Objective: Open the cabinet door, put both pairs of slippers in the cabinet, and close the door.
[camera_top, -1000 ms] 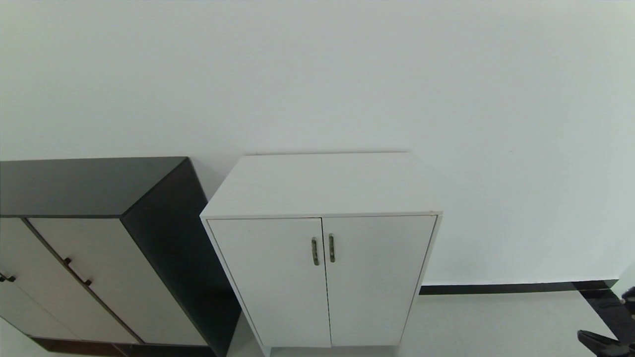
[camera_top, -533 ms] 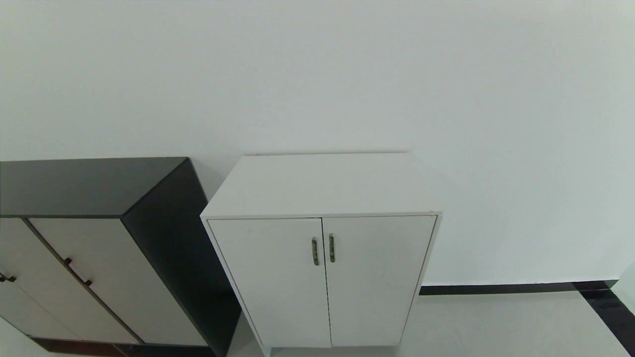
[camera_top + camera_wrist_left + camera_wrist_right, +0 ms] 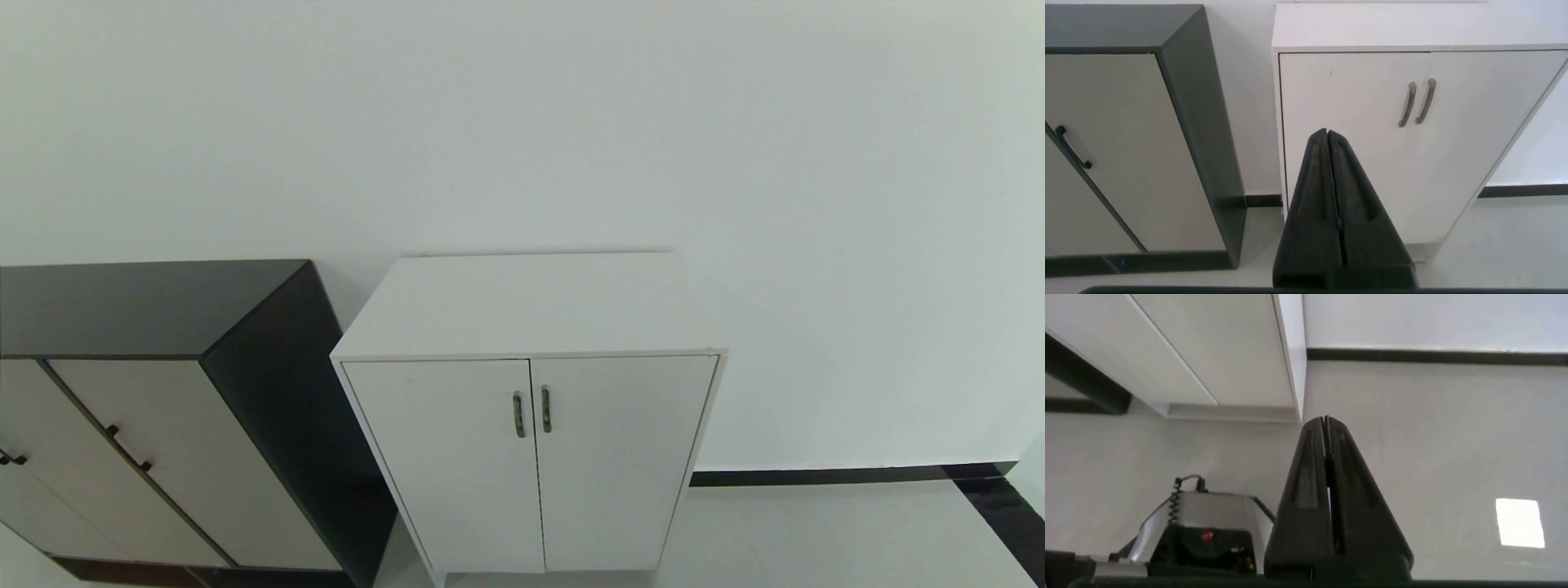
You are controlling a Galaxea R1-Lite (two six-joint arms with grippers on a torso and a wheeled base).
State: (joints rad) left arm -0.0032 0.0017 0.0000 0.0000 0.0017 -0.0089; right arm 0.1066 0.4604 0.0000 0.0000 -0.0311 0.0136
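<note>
Black left end effector (image 3: 1327, 140): clenched, both fingers pressed flat together, nothing between them, and it's held out in front of the white cabinet (image 3: 1413, 139), apart from it.
Black right end effector (image 3: 1327, 425): clenched as well, empty, down low over the pale floor (image 3: 1437, 449), near the foot of the white cabinet.
White cabinet: up against the wall (image 3: 522, 122), both doors shut and flush, side by side.
Left handle (image 3: 518, 414): upright bar at the doors' meeting edge, nothing touching it.
Right handle (image 3: 545, 408): just beside it, upright too.
Dark cabinet (image 3: 269, 384): just beside the white one on the robot's left, pale doors closed.
Baseboard (image 3: 849, 474): dark strip along the foot of the wall, off to the right.
</note>
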